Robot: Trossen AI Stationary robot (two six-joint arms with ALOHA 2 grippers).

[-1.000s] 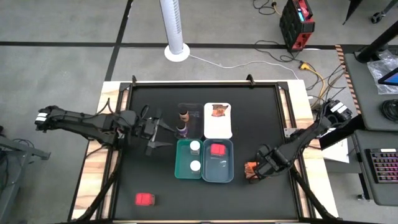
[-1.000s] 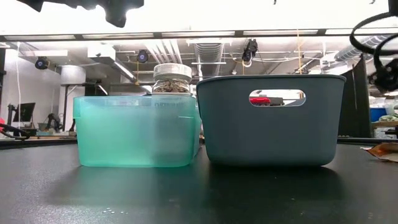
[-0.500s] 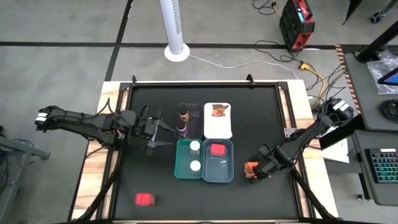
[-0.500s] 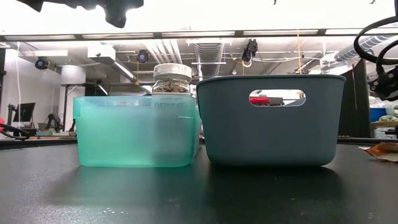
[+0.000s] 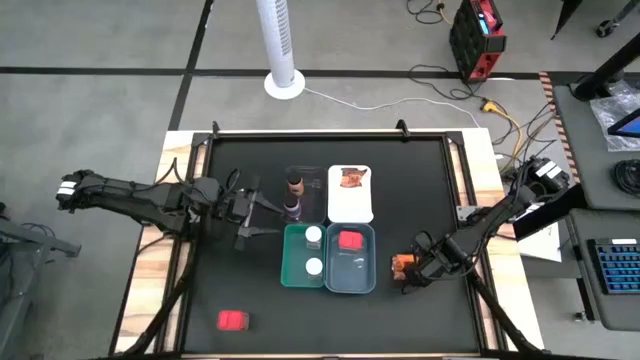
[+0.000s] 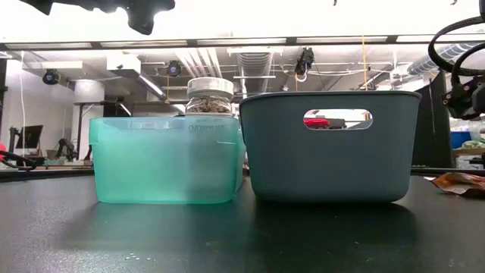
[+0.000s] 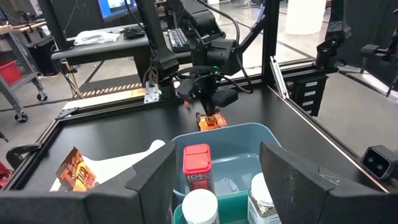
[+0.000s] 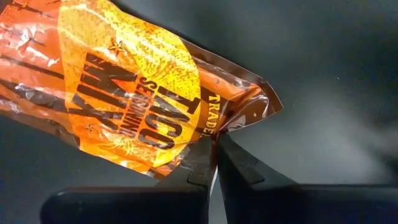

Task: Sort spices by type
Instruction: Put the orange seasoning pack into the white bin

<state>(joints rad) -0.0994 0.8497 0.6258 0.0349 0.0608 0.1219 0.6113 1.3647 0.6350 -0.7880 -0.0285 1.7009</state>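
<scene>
From above, I see my right gripper (image 5: 407, 271) on the packet (image 5: 402, 265) beside the grey-blue tray (image 5: 350, 285). Its wrist view shows fingers pinching the packet's (image 8: 124, 93) corner, ready for lifting. My left gripper (image 5: 262, 215) waits spread near the bottles (image 5: 294, 196).

Teal tray (image 5: 296, 268) and grey-blue tray (image 5: 362, 278) are sitting side by side mid-table, white tray (image 5: 351, 206) and two dark bottles (image 5: 294, 195) just behind, blocking the centre. My left gripper (image 5: 262, 212) is hovering beside the bottles, crowding that gap. Black tabletop (image 5: 420, 190) right of the trays is lying open; near-left strip is holding only a red box (image 5: 233, 320).
</scene>
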